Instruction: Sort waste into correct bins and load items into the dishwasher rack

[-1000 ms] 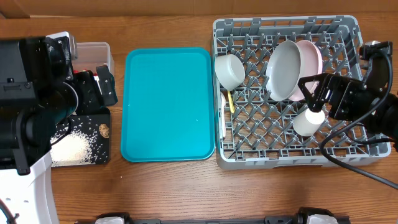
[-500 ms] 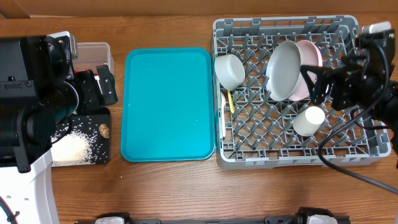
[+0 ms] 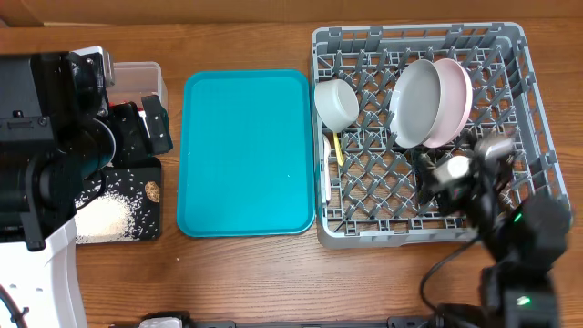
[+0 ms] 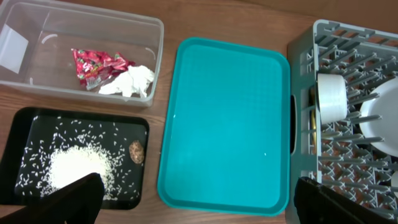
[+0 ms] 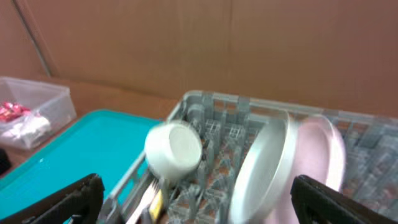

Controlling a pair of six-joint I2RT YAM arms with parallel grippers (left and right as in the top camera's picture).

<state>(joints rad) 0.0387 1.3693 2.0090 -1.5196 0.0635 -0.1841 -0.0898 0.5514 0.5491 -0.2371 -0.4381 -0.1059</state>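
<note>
The grey dishwasher rack (image 3: 537,82) holds the small grey bowl (image 3: 337,103), the pale grey plate (image 3: 417,102), the whitish-pink plate (image 3: 458,91), the utensils (image 3: 332,153) and the white cup (image 3: 453,169). My right gripper (image 3: 460,164) is blurred above the cup. In the right wrist view it (image 5: 205,208) is open and empty, facing the bowl (image 5: 174,149) and plates (image 5: 267,168). My left gripper (image 4: 205,208) is open and empty above the bins. The clear tub (image 4: 155,37) holds the foil wrapper (image 4: 93,64) and napkin (image 4: 130,81). The black tray (image 4: 25,124) holds rice (image 4: 74,168) and the brown morsel (image 4: 136,151).
A flat teal tray (image 3: 244,150) lies between the bins and the rack. The left arm's black body (image 3: 46,137) covers much of the bins in the overhead view. The wooden table (image 3: 273,282) runs along the front.
My right gripper stayed open, and the white cup stays in the rack. The right arm swung from the rack's right side to the front right. The left arm has not moved.
</note>
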